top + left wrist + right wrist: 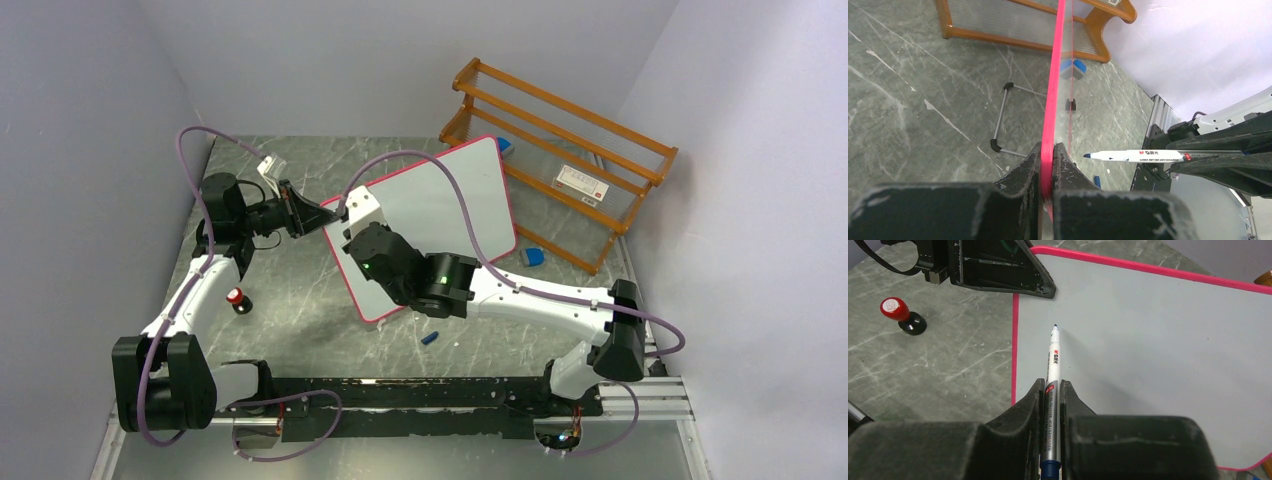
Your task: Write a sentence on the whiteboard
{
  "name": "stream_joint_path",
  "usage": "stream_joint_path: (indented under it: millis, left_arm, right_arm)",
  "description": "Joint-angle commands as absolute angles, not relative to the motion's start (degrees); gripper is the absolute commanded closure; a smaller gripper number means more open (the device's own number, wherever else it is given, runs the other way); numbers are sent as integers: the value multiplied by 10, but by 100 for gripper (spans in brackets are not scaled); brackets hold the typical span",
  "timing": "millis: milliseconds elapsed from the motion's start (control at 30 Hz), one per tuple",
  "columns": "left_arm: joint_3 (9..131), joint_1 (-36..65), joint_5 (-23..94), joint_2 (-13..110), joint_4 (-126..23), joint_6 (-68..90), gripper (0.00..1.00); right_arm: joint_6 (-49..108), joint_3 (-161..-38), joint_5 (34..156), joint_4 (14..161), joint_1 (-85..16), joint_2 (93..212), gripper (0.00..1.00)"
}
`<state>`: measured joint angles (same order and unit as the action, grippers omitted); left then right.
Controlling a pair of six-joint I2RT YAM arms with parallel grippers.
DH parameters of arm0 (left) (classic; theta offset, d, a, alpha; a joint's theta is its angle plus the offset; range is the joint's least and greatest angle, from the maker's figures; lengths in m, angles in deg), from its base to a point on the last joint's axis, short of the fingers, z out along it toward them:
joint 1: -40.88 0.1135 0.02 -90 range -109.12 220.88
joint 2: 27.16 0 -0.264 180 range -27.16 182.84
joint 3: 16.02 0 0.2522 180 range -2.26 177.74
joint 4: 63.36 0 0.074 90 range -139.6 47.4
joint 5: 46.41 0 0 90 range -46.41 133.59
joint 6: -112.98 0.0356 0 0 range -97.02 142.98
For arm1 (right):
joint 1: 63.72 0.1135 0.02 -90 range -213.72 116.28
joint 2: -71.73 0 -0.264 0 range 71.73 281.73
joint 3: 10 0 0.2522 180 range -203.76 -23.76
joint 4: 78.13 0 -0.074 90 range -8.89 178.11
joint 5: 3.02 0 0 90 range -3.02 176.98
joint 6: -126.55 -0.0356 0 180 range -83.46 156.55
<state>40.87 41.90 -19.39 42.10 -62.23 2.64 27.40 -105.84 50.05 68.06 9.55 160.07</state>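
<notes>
Pink-rimmed and blank, the whiteboard [440, 205] stands tilted between my arms, its edge pinched tight in my left gripper [1047, 154]. My right gripper [1051, 390] clamps the marker [1053, 357], tip just short of the surface. Pressing hard could twist the whiteboard from that 1 grip.

Whiteboard [430, 215]: large flat white rectangle, rounded corners, thin pink-red rim. Stands propped on its lower edge mid-worktop, leaning back, running from near left to far right. Face is turned toward the near right and is plain white. Left claw [1048, 152] is clamped on the rim at its left corner.
</notes>
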Motion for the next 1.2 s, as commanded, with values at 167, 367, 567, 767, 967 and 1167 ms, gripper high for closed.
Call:
stream_joint_path:
  millis: [167, 367, 567, 767, 967, 1167]
  left_arm:
    - [400, 412, -181, 419, -586, 87, 95]
    - [400, 412, -180, 418, -586, 87, 95]
    - [399, 412, -181, 417, -587, 87, 95]
    - [398, 412, -183, 416, -590, 84, 95]
    - [398, 412, -181, 414, -591, 83, 95]
    - [397, 412, -186, 416, -595, 81, 95]
  right_arm:
    - [282, -1085, 487, 707, 102, 1625, 100]
    - [285, -1086, 477, 712, 103, 1632, 100]
    - [289, -1085, 469, 717, 106, 1638, 100]
    - [291, -1086, 469, 723, 107, 1646, 100]
    - [294, -1085, 463, 726, 107, 1651, 100]
    - [296, -1085, 460, 727, 107, 1657, 100]
